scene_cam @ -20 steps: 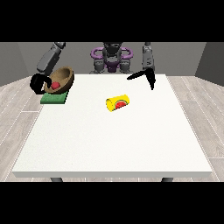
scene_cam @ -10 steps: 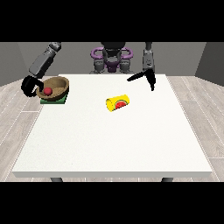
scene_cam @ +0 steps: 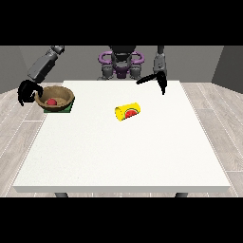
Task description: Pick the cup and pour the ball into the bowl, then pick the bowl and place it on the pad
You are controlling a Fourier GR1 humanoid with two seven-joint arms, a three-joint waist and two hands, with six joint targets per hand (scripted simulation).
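A brown bowl (scene_cam: 62, 94) stands level on the green pad (scene_cam: 68, 108) at the table's far left corner, with a red ball (scene_cam: 51, 102) inside it. The hand at the view's left (scene_cam: 25, 91) hangs just off the table's left edge beside the bowl's rim, its fingers bent and the thumb still over the rim. A yellow cup (scene_cam: 127, 112) with a watermelon picture lies on its side near the table's middle. The hand at the view's right (scene_cam: 160, 78) hovers over the far edge, fingers spread and straight, well behind the cup.
The white table (scene_cam: 123, 156) stretches wide towards the camera. The robot's torso (scene_cam: 121, 64) with purple rings stands behind the far edge. Grey floor planks surround the table.
The bowl, held tilted over the pad a second ago, now rests level on it. The hand at the view's left moved leftwards with the bowl's rim and is only starting to let go. The other hand barely moved.
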